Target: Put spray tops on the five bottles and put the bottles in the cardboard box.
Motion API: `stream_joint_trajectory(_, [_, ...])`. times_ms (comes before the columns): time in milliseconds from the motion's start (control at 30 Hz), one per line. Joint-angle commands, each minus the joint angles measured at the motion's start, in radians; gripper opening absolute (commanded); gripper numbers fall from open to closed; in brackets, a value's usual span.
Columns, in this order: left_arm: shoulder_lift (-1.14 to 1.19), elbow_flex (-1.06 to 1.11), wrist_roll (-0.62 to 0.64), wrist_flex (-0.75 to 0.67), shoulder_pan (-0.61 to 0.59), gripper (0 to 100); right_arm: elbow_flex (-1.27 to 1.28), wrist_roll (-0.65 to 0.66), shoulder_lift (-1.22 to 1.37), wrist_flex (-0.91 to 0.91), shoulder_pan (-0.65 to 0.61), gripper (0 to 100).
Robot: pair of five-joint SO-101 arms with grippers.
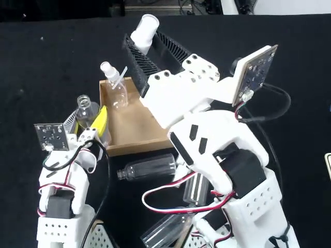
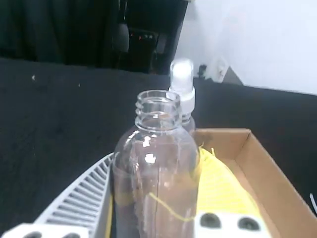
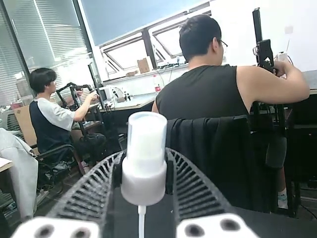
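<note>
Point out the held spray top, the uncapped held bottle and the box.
spray top (image 3: 144,173), right wrist view, its collar.
uncapped bottle (image 2: 151,168), left wrist view, its clear body.
cardboard box (image 1: 132,124), high view, its bare floor.

Cardboard box: open, brown, shallow.
Capped bottle: clear, in box's 11 o'clock corner.
Open bottle: upright, just outside box at 9 o'clock.
Spray top: white, raised at box's 12 o'clock.
Lying bottle: uncapped, at box's 6 o'clock, neck toward 9.
</note>
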Motion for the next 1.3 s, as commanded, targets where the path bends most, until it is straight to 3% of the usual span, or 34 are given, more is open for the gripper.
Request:
stream_joint_trajectory(0, [-0.014, -0.010, 0.008, -0.072, 0.008, 3, -0.005, -0.002, 0.008, -0.029, 0.025, 1.1])
stream_joint_trajectory(133, [-0.014, 0.010, 0.005, -0.133, 0.027, 3, -0.005, -0.002, 0.008, -0.029, 0.023, 1.1])
stream_joint_trajectory(367, [-0.009, 0.131, 0.003, -0.316, 0.159, 3, -0.005, 0.000, 0.007, -0.031, 0.021, 1.1])
stream_joint_trajectory(567, [-0.011, 0.130, 0.002, -0.319, 0.183, 3, -0.012, 0.087, 0.008, 0.005, 0.017, 1.1])
stream_joint_trajectory(1167, [-0.009, 0.130, 0.000, -0.318, 0.188, 3, 0.013, 0.239, 0.010, 0.063, -0.152, 1.2])
stream_joint_trajectory(1267, [-0.009, 0.130, -0.075, -0.319, 0.194, 3, 0.051, 0.241, 0.010, 0.006, -0.155, 1.2])
